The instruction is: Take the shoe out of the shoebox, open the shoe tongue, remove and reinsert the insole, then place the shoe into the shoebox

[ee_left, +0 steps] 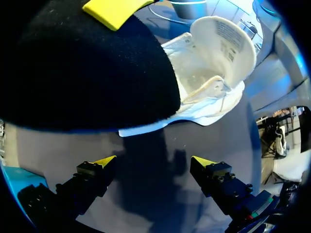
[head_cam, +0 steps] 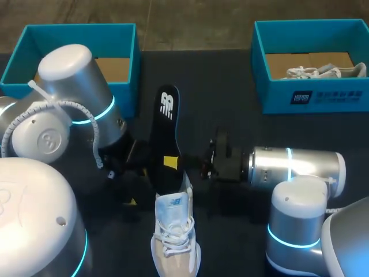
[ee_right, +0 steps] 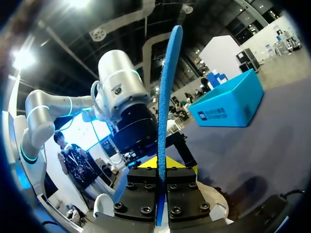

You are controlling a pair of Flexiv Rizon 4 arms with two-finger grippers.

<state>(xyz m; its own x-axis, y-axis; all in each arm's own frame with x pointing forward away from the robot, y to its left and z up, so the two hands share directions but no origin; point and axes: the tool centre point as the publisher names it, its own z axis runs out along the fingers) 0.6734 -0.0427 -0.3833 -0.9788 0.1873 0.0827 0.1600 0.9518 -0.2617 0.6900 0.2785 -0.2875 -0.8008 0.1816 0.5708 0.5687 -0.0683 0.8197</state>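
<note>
Head view, item by item: dark table (head_cam: 230,86) carrying two teal shoeboxes at its far edge. The left shoebox (head_cam: 128,69) is partly hidden behind the left arm (head_cam: 75,98). The right shoebox (head_cam: 311,95) holds a pale second shoe (head_cam: 323,71). The black insole (head_cam: 167,133), with a white logo on its far end, is out of the shoe and runs lengthwise down the middle of the table, between the two arms. Its near end overlaps the heel end of the shoe (head_cam: 174,231); whether it enters the opening cannot be told. The shoe is white and laced, and it sits on the table at the near edge, toe toward the robot, well apart from both boxes. The right arm (head_cam: 294,167) comes in from the right and lies level. The right pincer (head_cam: 171,162) is clamped on the insole near that near end, one yellow tip showing on the insole's upper face. Right wrist view: the insole appears edge-on as a thin blue line rising from between the closed fingers (ee_right: 146,162), with the left arm straight ahead. Left wrist view: the left pincer (ee_left: 153,162) has its fingers spread wide, gripping no object, over bare table. The insole's black face (ee_left: 82,68) looms ahead of it, with the other arm's yellow tip pressed on it. The shoe (ee_left: 214,73) lies just beyond, its opening and pale lining exposed.
</note>
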